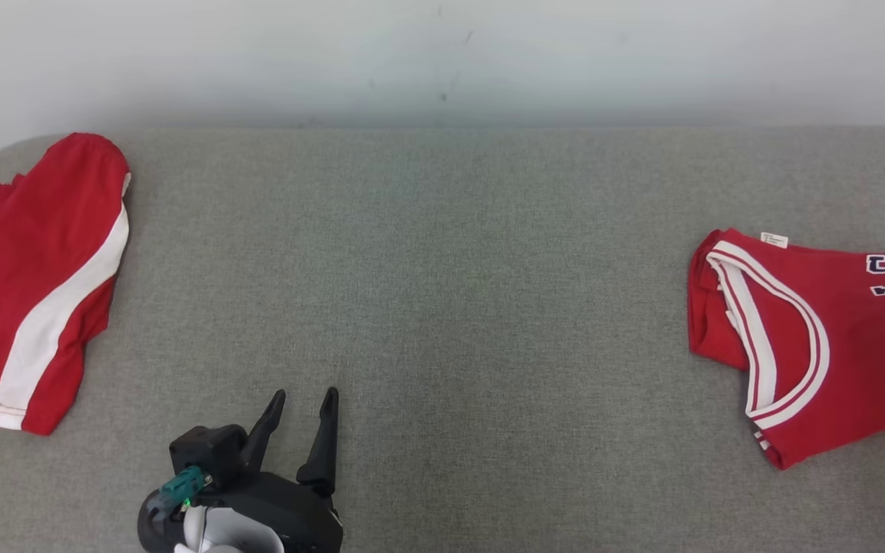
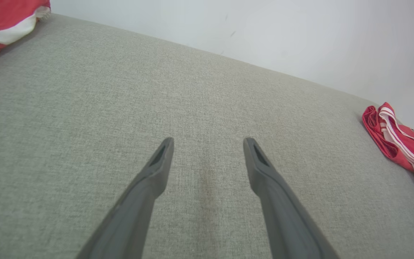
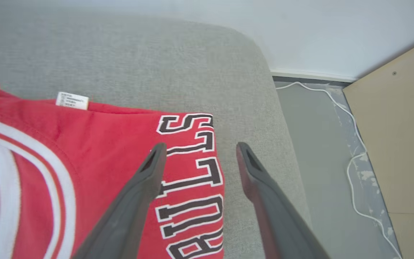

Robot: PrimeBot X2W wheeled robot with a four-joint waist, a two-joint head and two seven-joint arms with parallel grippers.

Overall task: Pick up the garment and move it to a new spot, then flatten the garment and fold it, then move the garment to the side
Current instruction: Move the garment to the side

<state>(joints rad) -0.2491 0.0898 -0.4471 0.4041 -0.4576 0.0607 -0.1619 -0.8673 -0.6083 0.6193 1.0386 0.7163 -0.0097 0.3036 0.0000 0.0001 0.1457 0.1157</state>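
1. The red jersey (image 1: 803,338) lies folded at the far right of the grey padded surface (image 1: 442,269). Its neck trim faces the middle and its lettering faces the outer edge. By the look of it, the placing-aside step is as good as done. A pair of red shorts (image 1: 43,284) lies at the far left, well apart from the jersey.
2. The right gripper (image 3: 200,145) has its jaws wide and holds nothing. One finger is over the lettering and the other over bare grey fabric just beside the fold. It cannot be told whether either tip touches the cloth.
3. The left gripper (image 1: 304,393) also has its jaws wide and empty. It sits over bare surface near the front, away from both garments.
4. Snagging is a risk: a fingertip low over the top layer could catch it as the arm pulls away and drag the fold open.
5. Falling is another risk: the jersey's outer fold is near the rounded right edge. A sideways nudge outward could slide it onto the floor (image 3: 318,144), where a white cable (image 3: 350,158) runs.
6. The whole middle of the surface is open. At the back a wall (image 1: 442,54) closes it off, and a wooden panel (image 3: 401,126) stands past the right edge. Moving up and inward looks like the safest way out.
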